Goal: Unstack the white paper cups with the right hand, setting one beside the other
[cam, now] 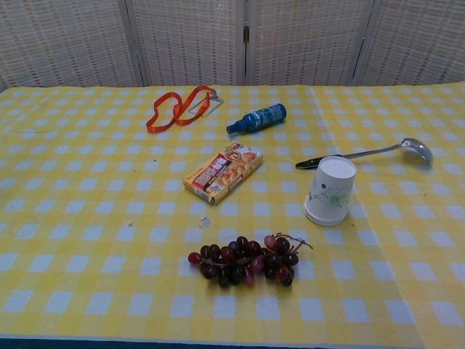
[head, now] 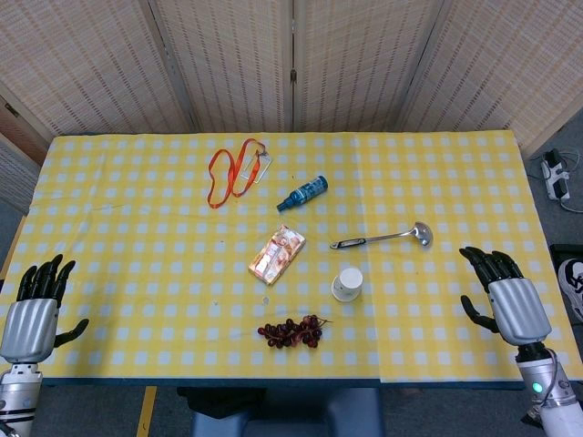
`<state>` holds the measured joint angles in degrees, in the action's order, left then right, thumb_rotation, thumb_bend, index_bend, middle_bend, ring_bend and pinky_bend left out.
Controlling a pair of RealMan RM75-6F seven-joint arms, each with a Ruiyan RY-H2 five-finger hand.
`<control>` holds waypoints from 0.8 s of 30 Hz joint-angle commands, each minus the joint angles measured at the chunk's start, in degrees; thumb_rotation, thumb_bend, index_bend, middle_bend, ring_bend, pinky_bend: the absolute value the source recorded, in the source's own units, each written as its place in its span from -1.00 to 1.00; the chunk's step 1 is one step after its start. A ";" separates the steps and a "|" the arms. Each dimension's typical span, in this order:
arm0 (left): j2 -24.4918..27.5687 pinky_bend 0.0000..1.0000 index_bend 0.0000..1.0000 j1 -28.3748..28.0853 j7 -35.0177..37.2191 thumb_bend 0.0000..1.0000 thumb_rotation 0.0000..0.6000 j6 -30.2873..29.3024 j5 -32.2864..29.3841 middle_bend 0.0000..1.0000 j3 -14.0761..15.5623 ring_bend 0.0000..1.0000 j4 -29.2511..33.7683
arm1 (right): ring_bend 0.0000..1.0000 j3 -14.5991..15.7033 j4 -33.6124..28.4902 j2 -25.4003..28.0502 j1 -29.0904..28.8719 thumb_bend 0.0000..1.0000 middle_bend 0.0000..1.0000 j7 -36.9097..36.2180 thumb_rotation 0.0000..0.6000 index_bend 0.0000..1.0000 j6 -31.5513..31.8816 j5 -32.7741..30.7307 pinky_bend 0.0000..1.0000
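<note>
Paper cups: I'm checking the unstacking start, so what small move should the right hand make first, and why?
Probably reach the right hand leftward toward the paper cups. They stand upside down, untouched, near the ladle; both hands hover open at the table's near corners.

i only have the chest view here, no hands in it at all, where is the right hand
Observer: In the head view the right hand is at the right side of the table, well clear of the cup stack, fingers apart, holding nothing.
Operator: and the left one
Observer: The left hand is at the near left corner, also holding nothing, fingers spread.
Operator: anything between the right hand and the cups
Observer: Bare cloth on the direct line; the ladle lies just beyond it, bowl end pointing toward the right hand's side.
</note>
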<state>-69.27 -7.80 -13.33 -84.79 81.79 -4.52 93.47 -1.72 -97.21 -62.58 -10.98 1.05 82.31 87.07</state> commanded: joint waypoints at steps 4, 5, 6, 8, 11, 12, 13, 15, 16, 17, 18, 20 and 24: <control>0.27 -1.00 -0.94 -0.10 -0.14 -0.54 1.00 0.15 0.38 -1.00 0.16 -1.00 0.33 | -0.62 0.06 -0.06 0.15 0.47 -0.12 -0.68 -0.47 1.00 -0.71 -0.01 0.18 -0.73; 0.24 -1.00 -0.94 -0.07 0.01 -0.54 1.00 0.00 0.54 -1.00 0.17 -1.00 0.29 | -0.62 0.02 -0.12 0.17 0.47 -0.12 -0.69 -0.54 1.00 -0.71 -0.11 0.18 -0.73; 0.19 -1.00 -0.94 -0.05 0.16 -0.54 1.00 -0.12 0.68 -1.00 0.17 -1.00 0.18 | -0.62 -0.02 -0.22 0.26 0.42 -0.12 -0.69 -0.60 1.00 -0.71 -0.33 0.12 -0.73; 0.13 -1.00 -0.94 0.00 0.40 -0.54 1.00 -0.15 0.85 -1.00 0.28 -1.00 0.00 | -0.62 -0.20 -0.90 0.96 -0.20 -0.12 -0.72 -0.35 1.00 -0.72 -2.05 -0.66 -0.73; 0.29 -1.00 -0.94 0.02 0.51 -0.54 1.00 0.00 0.88 -1.00 0.38 -1.00 0.03 | -0.63 -0.94 -2.48 2.08 -2.17 -0.12 -0.75 1.21 1.00 -0.77 -5.79 -2.09 -0.73; 0.31 -1.00 -0.94 0.05 0.58 -0.54 1.00 -0.05 0.92 -1.00 0.39 -1.00 0.05 | -0.63 -1.13 -3.03 2.36 -2.87 -0.12 -0.76 1.71 1.00 -0.80 -7.07 -2.49 -0.73; 0.32 -1.00 -0.94 0.11 0.73 -0.54 1.00 -0.23 1.03 -1.00 0.36 -1.00 0.04 | -0.63 -1.29 -3.94 2.77 -3.83 -0.15 -0.77 2.31 1.00 -0.83 -8.97 -3.05 -0.73; 0.23 -1.00 -0.94 0.28 1.06 -0.54 1.00 -0.75 1.31 -1.00 0.33 -1.00 -0.17 | -0.63 -1.58 -5.45 3.44 -5.44 -0.26 -0.79 3.09 1.00 -0.87 -11.95 -3.89 -0.73; 0.18 -1.00 -0.94 0.40 1.23 -0.54 1.00 -0.94 1.38 -1.00 0.36 -1.00 -0.30 | -0.64 -1.79 -6.07 3.64 -6.28 -0.33 -0.81 3.27 1.00 -0.88 -13.32 -4.18 -0.73; 0.19 -1.00 -0.94 0.56 1.41 -0.54 1.00 -1.05 1.35 -1.00 0.44 -1.00 -0.40 | -0.65 -2.12 -6.72 3.75 -7.39 -0.37 -0.81 3.50 1.00 -0.89 -15.03 -4.60 -0.73; 0.23 -1.00 -0.94 0.66 1.51 -0.54 1.00 -1.08 1.30 -1.00 0.50 -1.00 -0.45 | -0.66 -2.37 -7.07 3.75 -8.27 -0.38 -0.82 3.66 1.00 -0.89 -16.34 -4.88 -0.73; 0.43 -1.00 -0.94 0.86 1.67 -0.54 1.00 -1.08 1.15 -1.00 0.60 -1.00 -0.48 | -0.69 -2.93 -7.55 3.59 -10.40 -0.38 -0.83 4.69 1.00 -0.89 -19.40 -5.57 -0.73; 0.67 -1.00 -0.94 1.22 2.14 -0.52 1.00 -1.51 1.27 -1.00 0.67 -1.00 -0.41 | -0.72 -3.99 -8.27 2.49 -14.35 -0.39 -0.86 8.87 1.00 -0.89 -24.66 -8.04 -0.73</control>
<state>-68.62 -6.62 -11.23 -86.24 83.01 -3.87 93.06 -4.79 -104.56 -59.55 -22.91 7.41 60.37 80.79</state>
